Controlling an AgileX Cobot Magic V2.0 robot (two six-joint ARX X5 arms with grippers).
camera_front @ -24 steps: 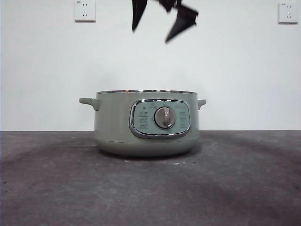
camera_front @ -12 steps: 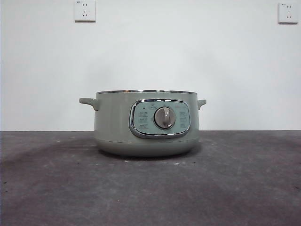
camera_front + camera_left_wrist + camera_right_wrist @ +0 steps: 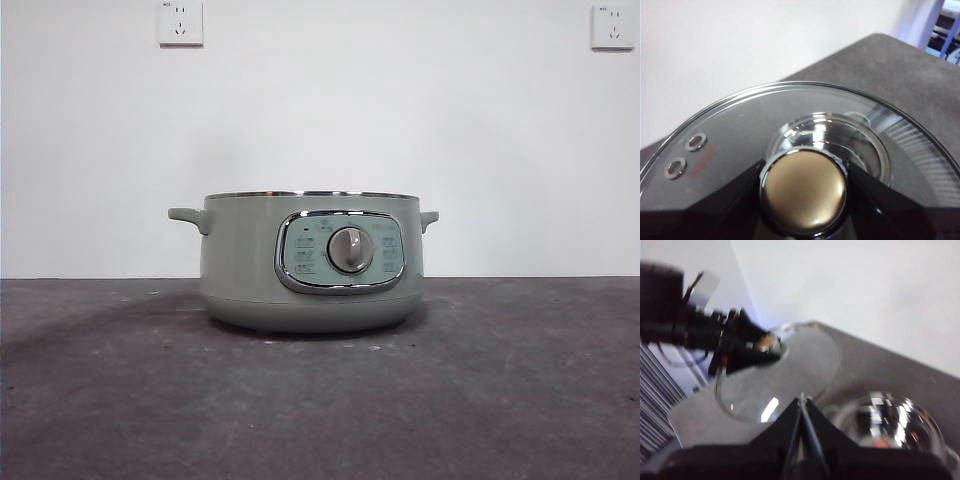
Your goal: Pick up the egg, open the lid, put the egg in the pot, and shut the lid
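My left tool (image 3: 805, 200) is clamped on the knob of the lid (image 3: 740, 125), held clear of the pot (image 3: 312, 260). In the right wrist view, my right tool (image 3: 801, 412) is pinched together, empty; pot at four o'clock, an orange speck inside, possibly the egg.

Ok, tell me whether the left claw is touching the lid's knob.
Touching. In the left wrist view the left claw has a jaw pressed against each side of the knob of the lid, no gap showing.
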